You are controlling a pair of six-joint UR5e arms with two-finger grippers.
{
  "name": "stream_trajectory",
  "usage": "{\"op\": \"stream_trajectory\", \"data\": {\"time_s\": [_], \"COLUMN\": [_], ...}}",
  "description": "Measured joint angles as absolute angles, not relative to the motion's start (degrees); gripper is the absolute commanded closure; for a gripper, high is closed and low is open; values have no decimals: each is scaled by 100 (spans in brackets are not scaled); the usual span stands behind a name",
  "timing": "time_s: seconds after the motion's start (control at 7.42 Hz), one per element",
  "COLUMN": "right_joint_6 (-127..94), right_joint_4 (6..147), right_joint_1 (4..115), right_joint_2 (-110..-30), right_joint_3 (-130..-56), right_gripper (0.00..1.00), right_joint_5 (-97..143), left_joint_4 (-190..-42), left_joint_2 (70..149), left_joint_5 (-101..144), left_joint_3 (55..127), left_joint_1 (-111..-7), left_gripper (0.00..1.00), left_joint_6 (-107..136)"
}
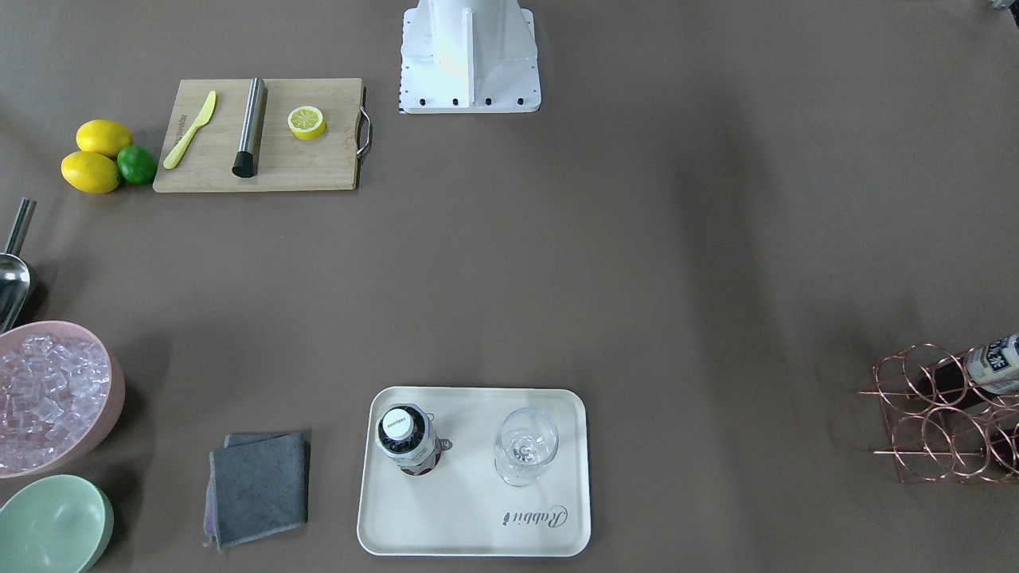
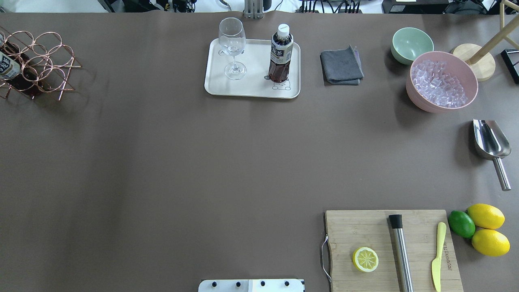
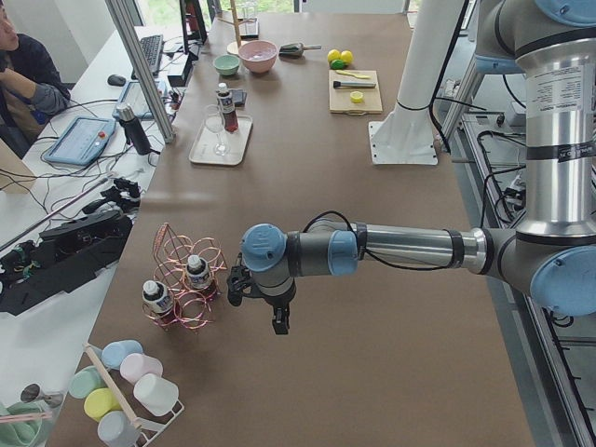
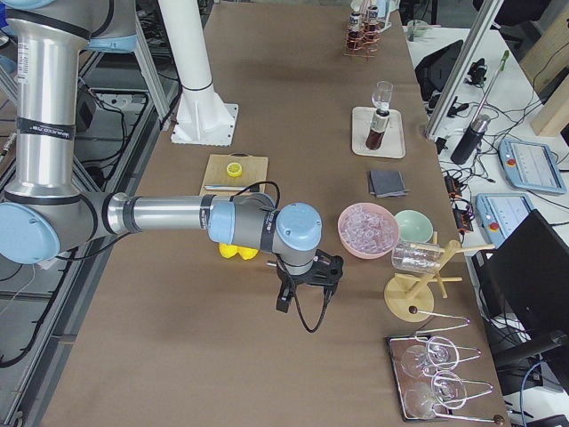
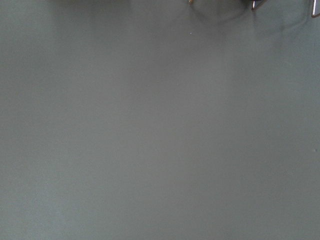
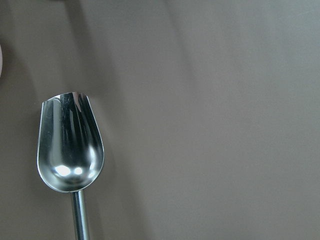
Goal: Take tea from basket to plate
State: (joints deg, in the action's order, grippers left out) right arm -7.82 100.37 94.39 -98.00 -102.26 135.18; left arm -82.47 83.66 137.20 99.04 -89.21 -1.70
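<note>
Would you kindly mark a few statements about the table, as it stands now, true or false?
1. A tea bottle stands upright on the plate. True.
2. The wine glass lies on its side on the grey cloth. False: it stands upright on the plate, beside the tea bottle.
3. The basket holds two bottles. True.
4. The lemon half sits in the mint-green bowl. False: it lies on the cutting board.
</note>
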Motion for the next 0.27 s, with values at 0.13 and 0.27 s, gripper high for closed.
{"op": "stream_trajectory", "data": {"time_s": [0.13, 0.27], "right_joint_6": [-782, -782], "right_joint_4": [10037, 10037], "right_joint_1": [9439, 9440], "right_joint_2": [-9800, -9800], "right_joint_3": [-10228, -10230], "right_gripper": [0, 0], "right_joint_5": [13518, 13517], "left_joint_4": [-8262, -8267], "left_joint_2": [8367, 8367], "left_joint_5": [13696, 13684], "left_joint_3": [9904, 9904], "left_joint_1": [-8921, -8921], "left_gripper": [2, 2], "left_joint_6": [-170, -168]}}
